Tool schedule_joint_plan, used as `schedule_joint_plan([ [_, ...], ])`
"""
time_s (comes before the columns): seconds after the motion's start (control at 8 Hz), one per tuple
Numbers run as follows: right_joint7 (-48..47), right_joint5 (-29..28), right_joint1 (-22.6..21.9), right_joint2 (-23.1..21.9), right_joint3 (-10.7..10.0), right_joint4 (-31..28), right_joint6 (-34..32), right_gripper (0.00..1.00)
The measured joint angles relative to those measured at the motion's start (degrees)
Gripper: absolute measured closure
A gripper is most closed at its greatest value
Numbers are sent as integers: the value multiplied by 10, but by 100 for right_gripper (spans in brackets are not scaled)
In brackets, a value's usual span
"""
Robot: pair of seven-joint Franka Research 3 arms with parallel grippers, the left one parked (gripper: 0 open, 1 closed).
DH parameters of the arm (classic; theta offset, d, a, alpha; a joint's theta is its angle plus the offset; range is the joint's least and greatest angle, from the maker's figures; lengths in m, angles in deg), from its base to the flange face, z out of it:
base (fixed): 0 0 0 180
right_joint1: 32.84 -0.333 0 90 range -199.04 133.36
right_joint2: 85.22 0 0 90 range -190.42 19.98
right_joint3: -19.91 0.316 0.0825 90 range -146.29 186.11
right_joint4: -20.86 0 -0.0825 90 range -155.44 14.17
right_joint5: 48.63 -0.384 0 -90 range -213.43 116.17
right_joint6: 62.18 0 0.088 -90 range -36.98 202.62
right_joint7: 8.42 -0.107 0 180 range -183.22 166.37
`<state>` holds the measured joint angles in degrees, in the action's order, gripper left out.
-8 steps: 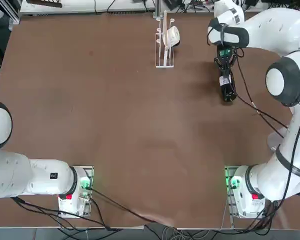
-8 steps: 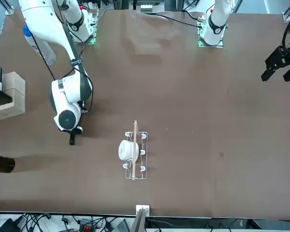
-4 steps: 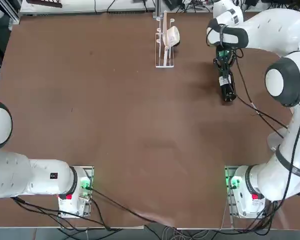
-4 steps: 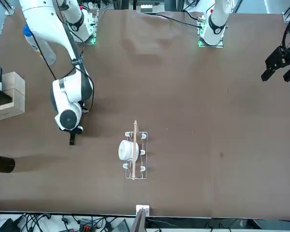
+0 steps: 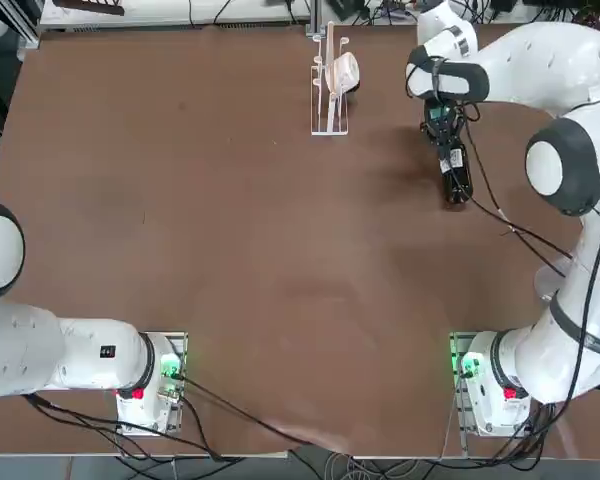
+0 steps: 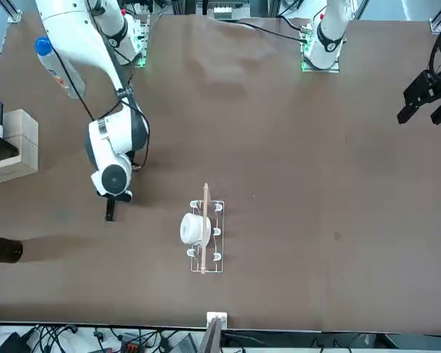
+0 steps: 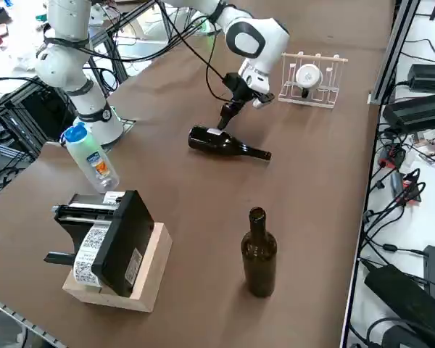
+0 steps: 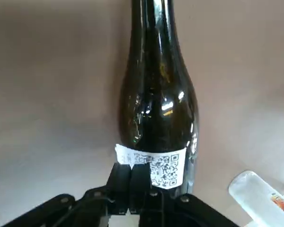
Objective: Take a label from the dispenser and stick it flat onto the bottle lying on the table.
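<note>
Currently: Right Gripper Closed at the Label

Right wrist view: the right gripper (image 8: 130, 166) has its two fingers pressed together, their tips overlapping the near edge of the label (image 8: 163, 165). The label, printed with a code, lies across the body of the dark bottle (image 8: 158, 104); one of its corners projects past the glass outline. The fingers conceal part of the label, and the bottle's neck is cut off by the frame. Whether a label edge is pinched between the tips cannot be determined.

Right side view: the bottle lies on the table (image 7: 196, 196), with the gripper above its body. The dispenser (image 7: 312, 80) stands nearer the camera, well apart from the bottle.

Top view: the arm (image 5: 540, 60) covers part of the gripper; finger contact cannot be made out.

Front view: the arm hides most of the bottle.
</note>
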<state>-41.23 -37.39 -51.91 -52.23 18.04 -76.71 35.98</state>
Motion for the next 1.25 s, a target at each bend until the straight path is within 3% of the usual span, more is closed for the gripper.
schedule_joint_plan([
  [1.25, -35, 0, -19, 10, 2, -17, 1, 99],
])
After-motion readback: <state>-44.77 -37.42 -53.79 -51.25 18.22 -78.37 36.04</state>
